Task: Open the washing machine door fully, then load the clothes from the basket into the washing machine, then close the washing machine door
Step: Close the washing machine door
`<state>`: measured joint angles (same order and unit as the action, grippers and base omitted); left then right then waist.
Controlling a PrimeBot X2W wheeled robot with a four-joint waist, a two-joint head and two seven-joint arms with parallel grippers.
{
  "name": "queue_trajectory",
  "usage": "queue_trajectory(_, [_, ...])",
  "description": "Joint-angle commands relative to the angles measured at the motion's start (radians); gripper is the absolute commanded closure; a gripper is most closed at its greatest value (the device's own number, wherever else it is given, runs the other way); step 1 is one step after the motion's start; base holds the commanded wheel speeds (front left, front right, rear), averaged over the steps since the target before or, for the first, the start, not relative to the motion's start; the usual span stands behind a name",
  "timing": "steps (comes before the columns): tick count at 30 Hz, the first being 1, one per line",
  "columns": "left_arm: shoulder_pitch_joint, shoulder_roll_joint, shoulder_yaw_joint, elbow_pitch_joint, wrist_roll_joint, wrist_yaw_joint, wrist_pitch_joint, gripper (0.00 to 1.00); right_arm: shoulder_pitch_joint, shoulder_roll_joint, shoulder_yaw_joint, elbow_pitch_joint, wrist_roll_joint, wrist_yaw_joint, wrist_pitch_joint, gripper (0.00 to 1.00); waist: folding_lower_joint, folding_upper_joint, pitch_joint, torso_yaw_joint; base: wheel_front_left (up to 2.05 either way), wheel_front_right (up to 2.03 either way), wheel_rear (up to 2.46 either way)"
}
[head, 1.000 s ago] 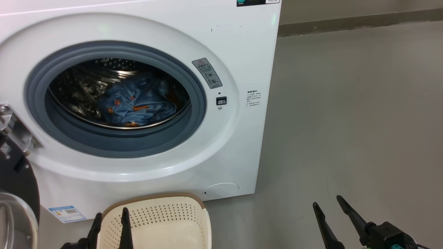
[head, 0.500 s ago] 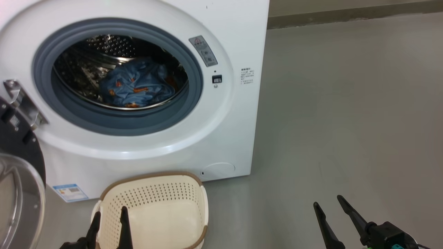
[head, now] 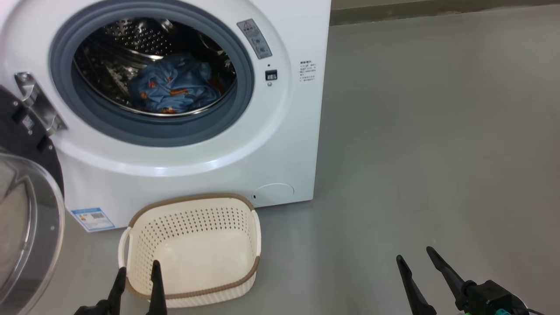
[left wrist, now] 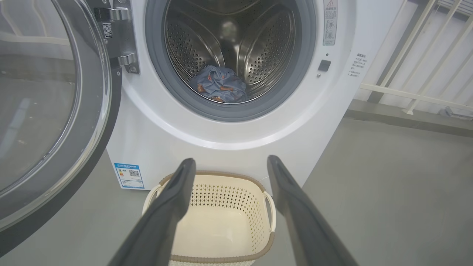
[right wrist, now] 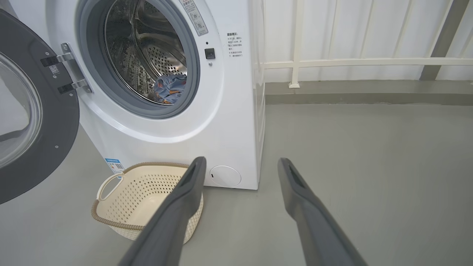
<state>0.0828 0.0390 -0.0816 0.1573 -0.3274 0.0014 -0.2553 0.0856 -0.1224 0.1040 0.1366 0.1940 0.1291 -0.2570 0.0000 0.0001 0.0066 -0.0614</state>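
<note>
Load step looks done to me. The washing machine door (head: 26,205) is swung wide out to the left on its hinge (head: 37,103), glass bowl facing my way, so the opening part is finished. The clothes (head: 175,89) sit in a blue bundle low in the drum (left wrist: 266,48) of the washing machine (head: 280,144), well behind the grey gasket (head: 153,131). I can't split the bundle into separate garments from here, but nothing hangs over the lip. The basket (head: 197,223) stands on the floor (head: 415,153) just in front of the machine, below the opening, and its bottom is bare in all three views, so nothing is left to move. What remains, as I judge it, is only the last part: swing the door back and press it shut. The left hand (head: 138,267) is spread wide and holds nothing. Its fingers (left wrist: 177,192) point up over the near side of the basket and look clear of the rim, though the head view is too flat to rule out a light touch. The right hand (head: 413,254) is spread wide as well, holding nothing, over bare floor well to the right of the machine and touching nothing. The door is nearer my left hand, so I would expect to close it from that side.
</note>
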Motion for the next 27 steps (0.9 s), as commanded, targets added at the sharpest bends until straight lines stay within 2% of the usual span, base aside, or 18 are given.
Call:
queue_trajectory(1, [-0.017, 0.011, 0.036, -0.029, 0.013, 0.004, -0.006, 0.00, -0.016, -0.007, 0.019, -0.026, -0.006, 0.002, -0.005, 0.00, 0.0000, -0.0001, 0.001, 0.000, -0.87, 0.87, 0.00])
queue_trajectory(18, [-0.024, 0.011, 0.035, -0.030, 0.017, 0.004, -0.006, 0.00, -0.019, -0.002, 0.014, -0.026, -0.007, 0.002, -0.005, 0.00, 0.0000, -0.0001, 0.003, 0.012, -0.14, 0.14, 0.00])
queue_trajectory(27, [-0.031, 0.011, 0.024, -0.047, 0.032, 0.012, -0.006, 0.00, -0.024, -0.005, 0.013, -0.031, -0.011, 0.002, -0.005, 0.00, 0.0000, -0.0001, 0.003, 0.072, 0.00, 0.00, 0.00])
